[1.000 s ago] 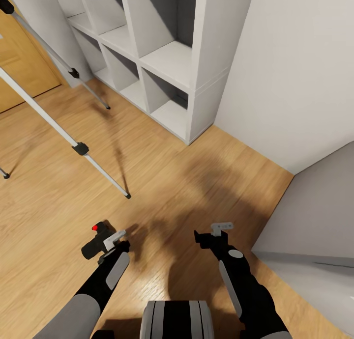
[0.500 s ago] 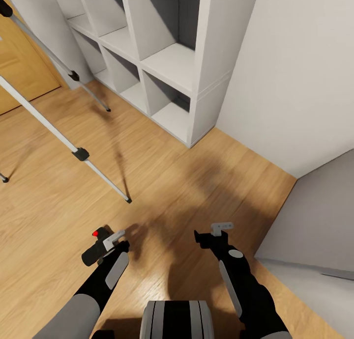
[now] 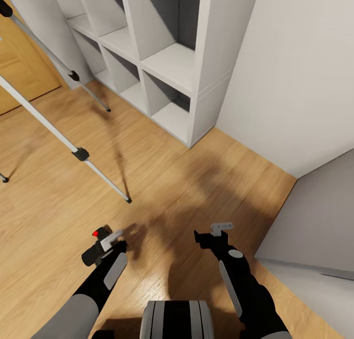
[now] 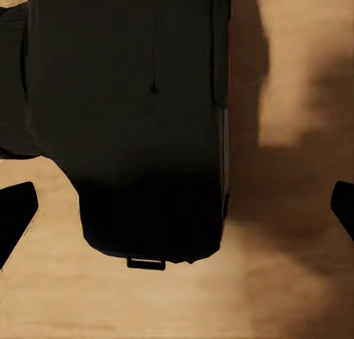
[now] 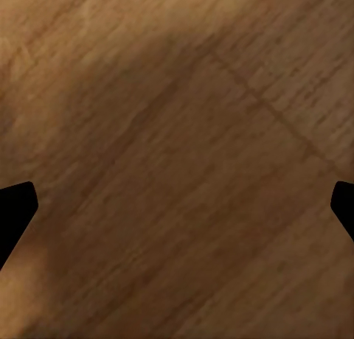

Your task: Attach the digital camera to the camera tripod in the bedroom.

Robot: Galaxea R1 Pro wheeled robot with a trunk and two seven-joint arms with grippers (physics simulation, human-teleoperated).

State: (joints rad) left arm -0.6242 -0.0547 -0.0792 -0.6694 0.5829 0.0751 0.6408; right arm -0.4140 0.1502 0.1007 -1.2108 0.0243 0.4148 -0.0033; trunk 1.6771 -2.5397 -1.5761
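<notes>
the digital camera (image 3: 96,244) lies on the light wood floor (image 3: 162,182), the left gripper (image 3: 109,241) is open over it, red button up. the right gripper (image 3: 216,231) hangs over bare boards with its fingers spread apart. the camera tripod (image 3: 78,153) stands ahead to the left, near the white cube shelf (image 3: 196,73).

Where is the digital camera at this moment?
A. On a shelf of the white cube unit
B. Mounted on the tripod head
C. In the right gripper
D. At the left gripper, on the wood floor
D: the digital camera, red button up, sits at the left gripper, apart from the camera tripod; the right gripper has nothing between its fingers.
</notes>
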